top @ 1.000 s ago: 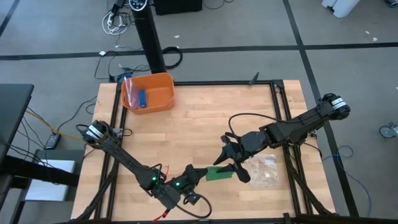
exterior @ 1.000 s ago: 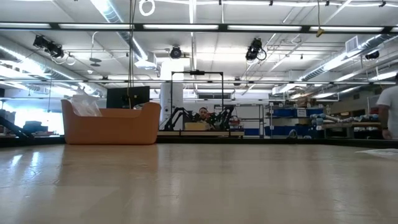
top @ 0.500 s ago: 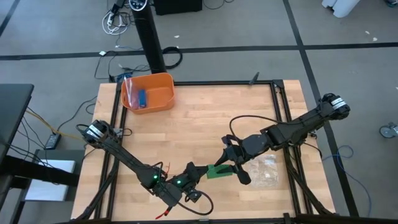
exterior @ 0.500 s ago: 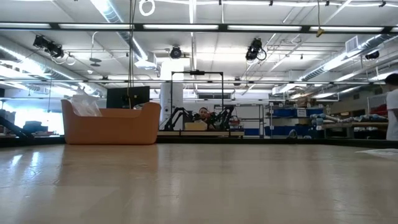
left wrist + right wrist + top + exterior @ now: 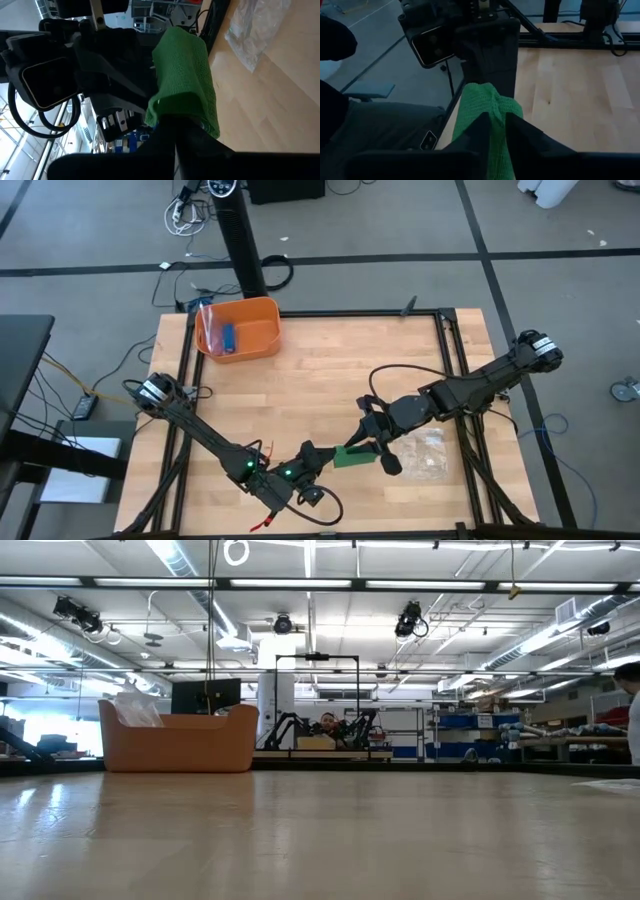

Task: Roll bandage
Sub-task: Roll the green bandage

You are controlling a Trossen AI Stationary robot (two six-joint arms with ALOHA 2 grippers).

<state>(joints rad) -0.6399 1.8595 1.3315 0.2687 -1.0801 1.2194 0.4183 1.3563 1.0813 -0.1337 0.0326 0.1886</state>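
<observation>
The bandage (image 5: 352, 456) is a short, bunched piece of bright green fabric held up over the table's near middle, between my two grippers. My left gripper (image 5: 325, 455) comes at it from the left and is shut on it. My right gripper (image 5: 372, 452) comes from the right and is shut on its other side. The left wrist view shows the bandage (image 5: 182, 75) rising from my left gripper (image 5: 175, 135), with the right arm behind it. The right wrist view shows the bandage (image 5: 482, 105) between the fingers of my right gripper (image 5: 499, 135). Neither arm shows in the low view. My left gripper pinches the bandage's lower folded end (image 5: 172, 107) between its shut fingers, coming almost level from the table's left. The fabric bulges out beyond the fingers, in more than one layer, clear of the table. My right gripper pinches a ridge of the bandage (image 5: 496, 117) between its two fingers (image 5: 520, 131), slanting down from the table's right. The fabric is bunched and lifted clear of the table.
An orange bin (image 5: 238, 328) stands at the table's far left, with a small blue item (image 5: 229, 337) and clear plastic in it; the low view shows the bin (image 5: 180, 740) too. A clear crinkled plastic bag (image 5: 425, 452) lies on the table under my right arm.
My right gripper's fingers have drawn together onto the bandage. Both arms have kept their places, and the bandage stays up between them.
</observation>
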